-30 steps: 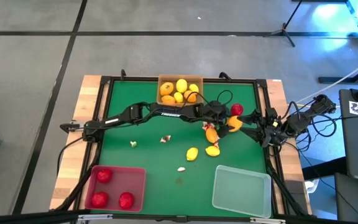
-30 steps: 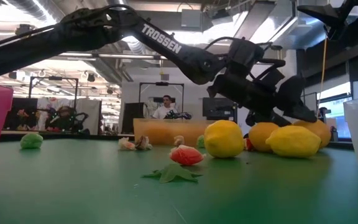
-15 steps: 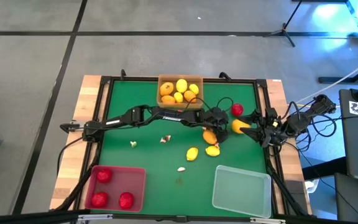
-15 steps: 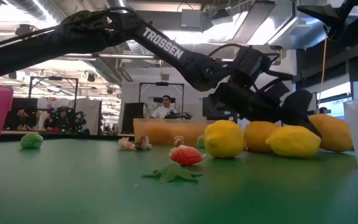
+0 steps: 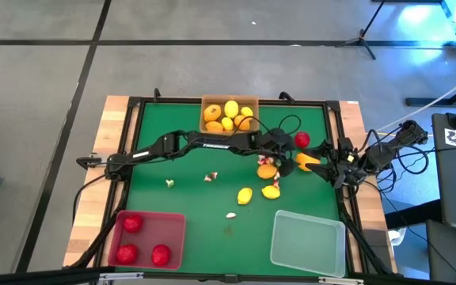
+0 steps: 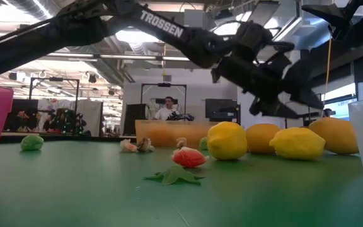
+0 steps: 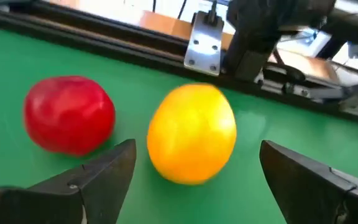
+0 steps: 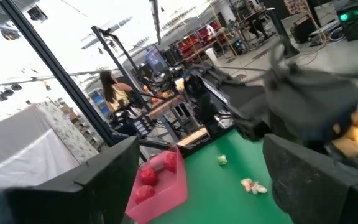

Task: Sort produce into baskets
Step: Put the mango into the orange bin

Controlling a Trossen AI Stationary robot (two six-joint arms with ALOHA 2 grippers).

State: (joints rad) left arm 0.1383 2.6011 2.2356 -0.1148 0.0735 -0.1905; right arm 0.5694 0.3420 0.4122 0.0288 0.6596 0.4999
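My left gripper (image 5: 285, 155) hangs open above the table's right middle, over loose produce. In its wrist view an orange fruit (image 7: 192, 134) lies on the table ahead, between the fingers' lines, beside a red fruit (image 7: 69, 114); neither is touched. More orange and yellow fruits (image 5: 268, 169) (image 5: 245, 195) (image 5: 271, 191) lie close by. The orange-tan basket (image 5: 209, 101) at the far edge holds several fruits. The red basket (image 5: 176, 237) holds three red fruits. The clear basket (image 5: 307, 241) stands near right. My right gripper (image 5: 327, 166) waits open at the right edge.
Small whitish bits (image 5: 169, 183) (image 5: 210, 176) (image 5: 231, 214) lie on the green mat (image 5: 212, 150) left of the fruits. A raised black frame (image 5: 335, 131) runs around the table. People and other benches show in the room behind.
My left gripper dipped down among the fruits half a second ago and has since risen above them. Its fingers have stayed open throughout.
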